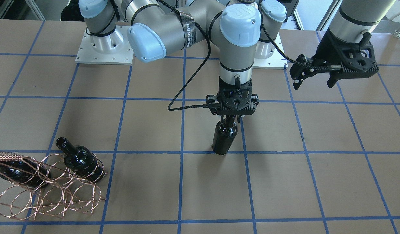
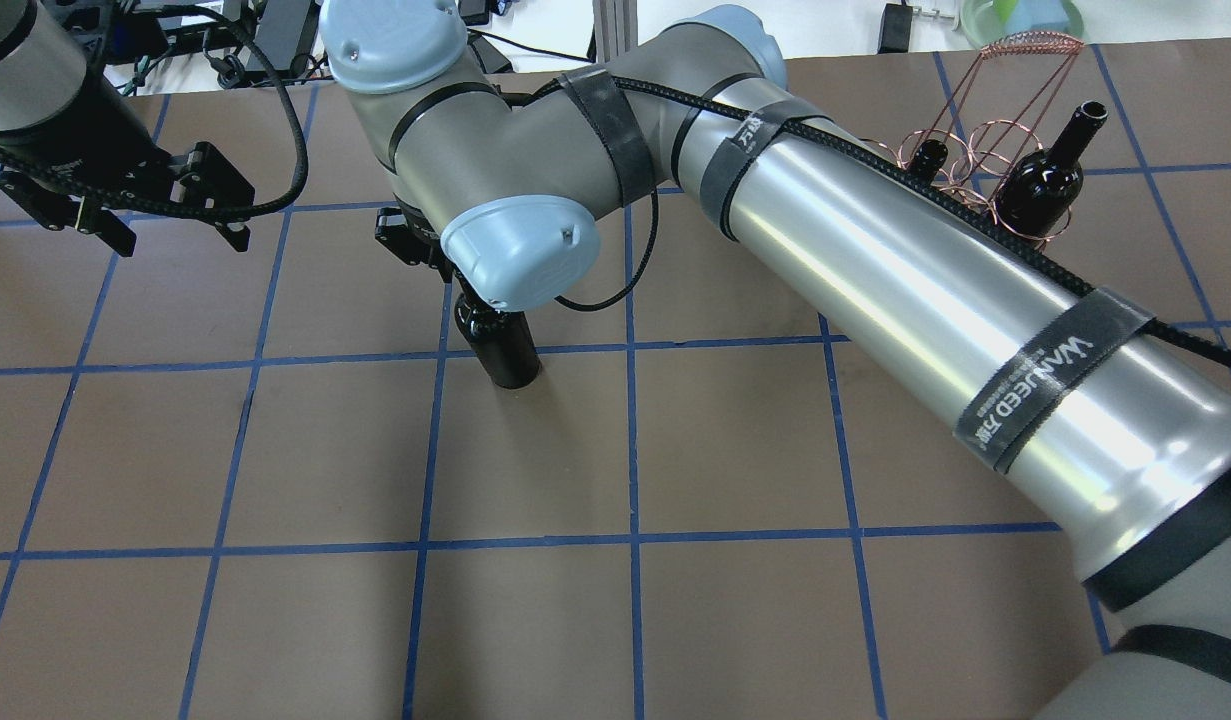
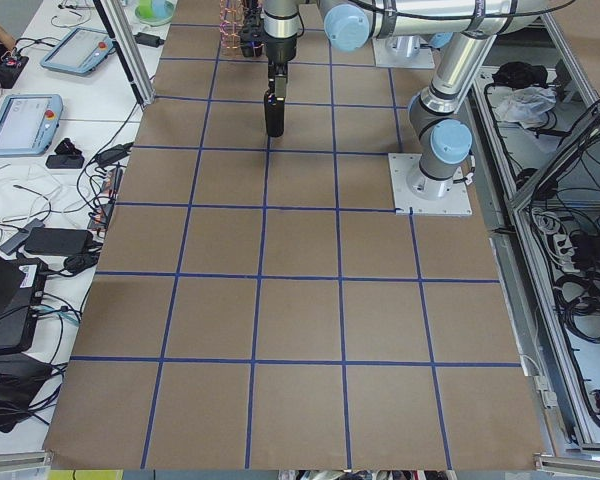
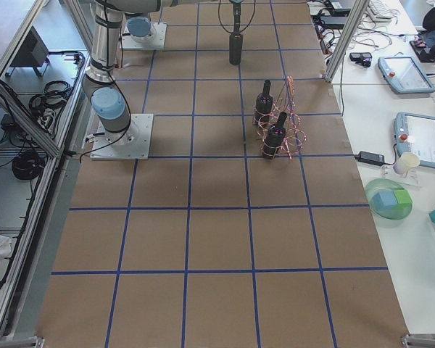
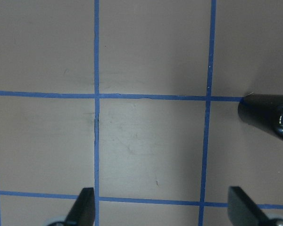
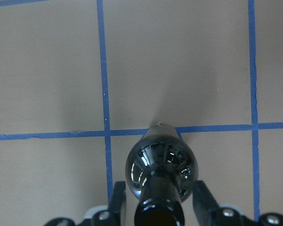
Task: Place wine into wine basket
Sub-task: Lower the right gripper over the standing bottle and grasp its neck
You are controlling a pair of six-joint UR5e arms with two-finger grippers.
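R gripper (image 1: 231, 120) closing on neck of wine (image 1: 224, 138), which stands upright below it, base on table (image 1: 284, 182). Wine basket (image 1: 9, 157) well off sideways. No lift yet, grip not closed, no swing. L gripper (image 1: 313, 83) apart, idle.

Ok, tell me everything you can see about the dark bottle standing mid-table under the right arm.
This glossy near-black glass wine bottle is unlabelled, with rounded shoulders and a slim neck. It stands upright, its base on the brown paper-covered table at a blue tape line, well apart from the copper wire rack. The right tool hangs straight above it, its fingers on either side of the neck; whether they squeeze it is unclear.
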